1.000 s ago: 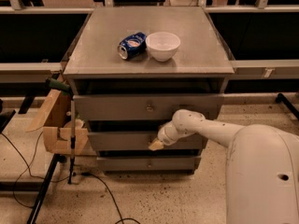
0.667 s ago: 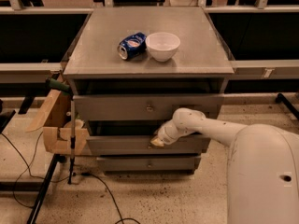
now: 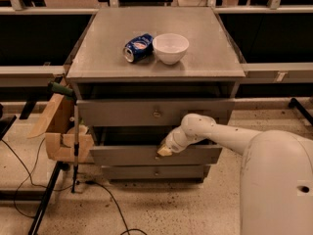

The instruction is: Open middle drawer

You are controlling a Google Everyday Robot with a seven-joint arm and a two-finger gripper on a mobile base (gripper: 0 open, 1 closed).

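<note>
The grey cabinet (image 3: 156,62) has three drawers stacked. The middle drawer (image 3: 122,155) is pulled partly out, so its front stands forward of the top drawer (image 3: 112,112) and the bottom drawer (image 3: 132,172). A dark gap shows above it. My gripper (image 3: 164,151) is at the centre of the middle drawer's front, where the knob sits, and the knob shows just below its fingertips. My white arm (image 3: 215,133) reaches to it from the right. The brass-coloured knobs of the top drawer (image 3: 156,114) and bottom drawer (image 3: 156,172) are visible.
A blue can (image 3: 138,47) lies on its side next to a white bowl (image 3: 170,48) on the cabinet top. An open cardboard box (image 3: 61,131) hangs at the cabinet's left side. Cables (image 3: 102,199) and black stand legs (image 3: 46,199) lie on the floor at left. My white body (image 3: 279,185) fills the lower right.
The middle drawer's front has come a little further out toward the camera, but my gripper has hardly moved. The can and bowl have not moved.
</note>
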